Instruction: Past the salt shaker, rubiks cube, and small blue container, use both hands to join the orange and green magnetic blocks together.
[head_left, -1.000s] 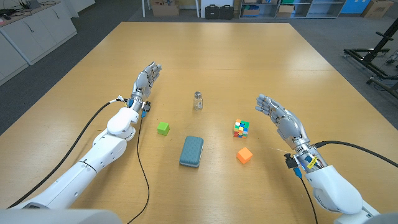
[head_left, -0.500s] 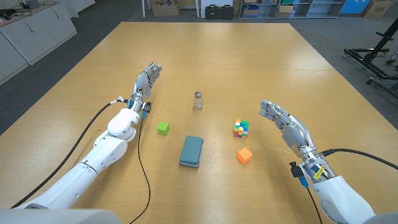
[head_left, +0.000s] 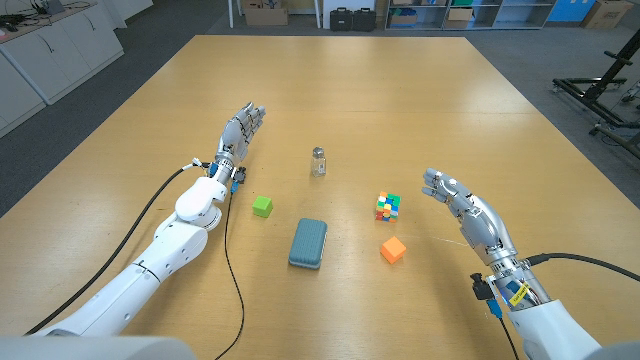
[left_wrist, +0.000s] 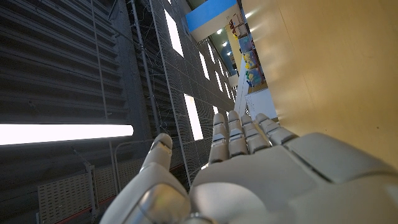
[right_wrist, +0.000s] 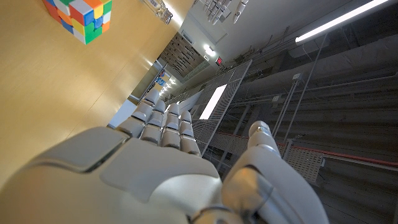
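Right hand (head_left: 462, 205) drawn back toward lower right; left hand (head_left: 240, 131) barely shifted. Both released, holding nothing. Orange block (head_left: 393, 250) lower centre-right, green block (head_left: 262, 206) centre-left — well apart. Grasp each squarely, flat faces meeting.

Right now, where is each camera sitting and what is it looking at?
Head view: sits on the robot's head, looks down over the wooden table; both arms, left hand and right hand show.
Left wrist view: sits on the left wrist, looks along the left hand's palm toward the ceiling lights and table.
Right wrist view: sits on the right wrist, looks along the right hand's palm past the multicoloured rubiks cube.
Shared: the cube shows in the head and right wrist views.
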